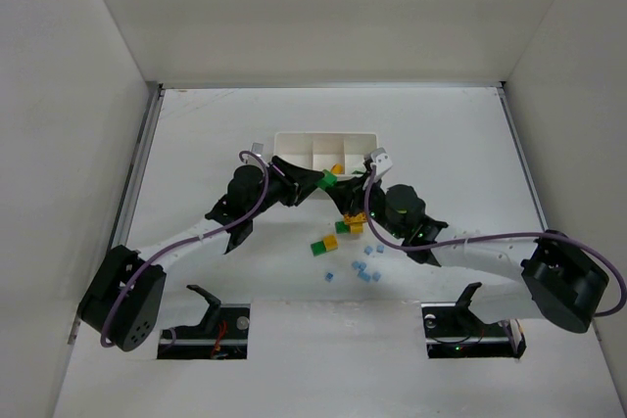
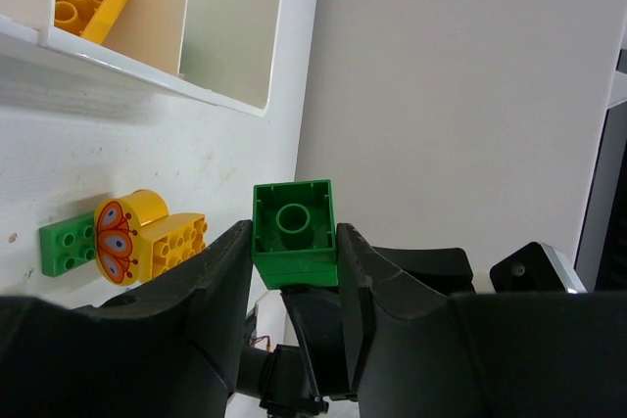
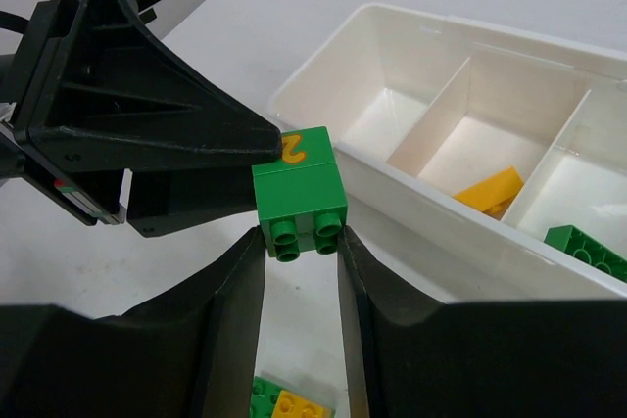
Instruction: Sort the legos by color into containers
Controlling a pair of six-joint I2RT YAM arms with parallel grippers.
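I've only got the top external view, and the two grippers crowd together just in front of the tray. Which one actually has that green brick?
Observer: The left one. In the left wrist view the left gripper is clamped on the green brick, with a finger against each side.
Operator: Any green in the tray so far? The arms hide part of it from me.
Observer: Yes. The right wrist view shows a second green brick lying in the end compartment of the tray nearest that camera, next to the compartment holding a yellow-orange piece.
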